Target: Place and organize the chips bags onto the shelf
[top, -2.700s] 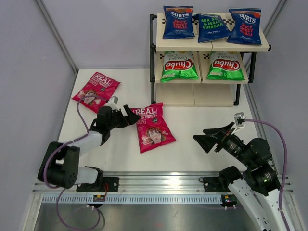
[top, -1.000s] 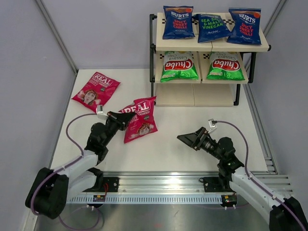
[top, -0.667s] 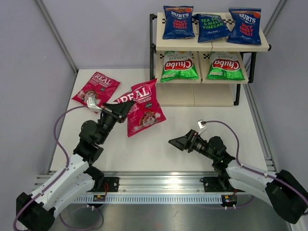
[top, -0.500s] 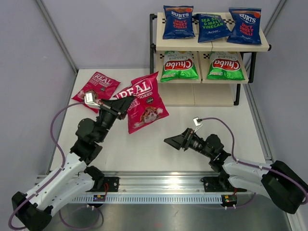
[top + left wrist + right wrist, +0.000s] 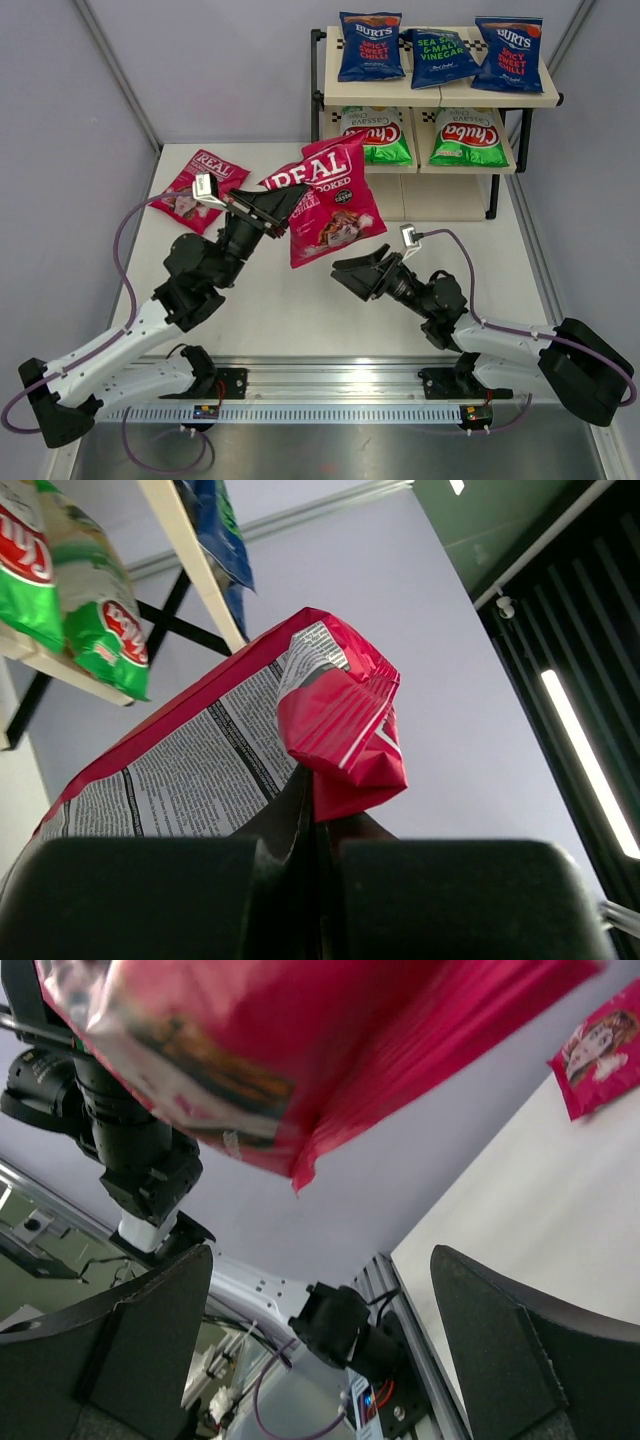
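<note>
My left gripper (image 5: 292,198) is shut on the edge of a pink-red REAL chips bag (image 5: 332,200), holding it in the air in front of the shelf (image 5: 440,97). The left wrist view shows this bag's printed back (image 5: 200,770) pinched in my left gripper (image 5: 318,815). My right gripper (image 5: 352,276) stands open just below the bag's lower corner, with nothing between its fingers. From the right wrist, the bag (image 5: 300,1040) hangs above my right gripper (image 5: 320,1350). A second REAL bag (image 5: 200,188) lies flat at the table's back left.
Three dark blue BURTS bags (image 5: 370,45) stand on the top board. Two green-and-white Chuba bags (image 5: 465,138) lean on the middle board, both showing from the left wrist (image 5: 90,620). The bottom board (image 5: 440,198) shows bare beige. Grey walls enclose the table.
My left arm has lifted the REAL bag off the table and carried it up and right toward the shelf. My right arm has reached left, under the bag, still open.
</note>
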`<state>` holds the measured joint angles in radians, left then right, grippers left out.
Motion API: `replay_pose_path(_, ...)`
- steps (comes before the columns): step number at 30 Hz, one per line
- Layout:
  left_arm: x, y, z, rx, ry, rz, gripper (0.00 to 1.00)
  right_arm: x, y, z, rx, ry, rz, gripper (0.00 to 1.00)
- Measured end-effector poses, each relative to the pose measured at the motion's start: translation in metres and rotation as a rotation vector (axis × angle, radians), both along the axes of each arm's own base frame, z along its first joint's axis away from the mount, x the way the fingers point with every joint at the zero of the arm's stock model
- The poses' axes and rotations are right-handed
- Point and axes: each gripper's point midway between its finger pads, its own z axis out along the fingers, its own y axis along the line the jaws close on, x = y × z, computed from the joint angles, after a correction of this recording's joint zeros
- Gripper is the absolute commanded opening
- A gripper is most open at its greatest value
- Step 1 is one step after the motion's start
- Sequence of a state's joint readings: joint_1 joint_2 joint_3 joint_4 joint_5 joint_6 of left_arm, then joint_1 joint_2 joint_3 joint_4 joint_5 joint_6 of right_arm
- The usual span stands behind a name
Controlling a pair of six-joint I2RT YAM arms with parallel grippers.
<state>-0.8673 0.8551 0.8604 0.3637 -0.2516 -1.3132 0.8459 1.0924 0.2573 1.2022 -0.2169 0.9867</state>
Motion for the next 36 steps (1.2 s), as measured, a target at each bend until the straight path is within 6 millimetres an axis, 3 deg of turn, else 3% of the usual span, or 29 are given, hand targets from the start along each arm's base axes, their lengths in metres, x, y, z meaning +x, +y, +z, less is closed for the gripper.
replay_pose_path(4,-0.011,-0.019,0.009,-0.019,-0.008,-0.044,0.0,0.003,-0.002,0.008,0.036,-0.019,-0.026,0.99)
replay_pose_path(8,-0.022,-0.038,0.011,-0.019,-0.012,-0.091,0.0,0.004,0.001,0.004,0.028,-0.017,-0.03,0.99)
replay_pose_path(14,-0.041,-0.051,0.016,-0.036,-0.027,-0.144,0.0,0.004,-0.001,0.008,0.024,-0.057,-0.049,0.99)
replay_pose_path(26,-0.051,-0.05,0.028,-0.118,-0.023,-0.183,0.0,-0.024,-0.028,0.079,0.162,-0.288,-0.069,0.92)
replay_pose_path(36,-0.051,-0.039,0.015,-0.177,0.019,-0.183,0.0,-0.027,-0.034,0.087,0.168,-0.336,-0.089,0.83)
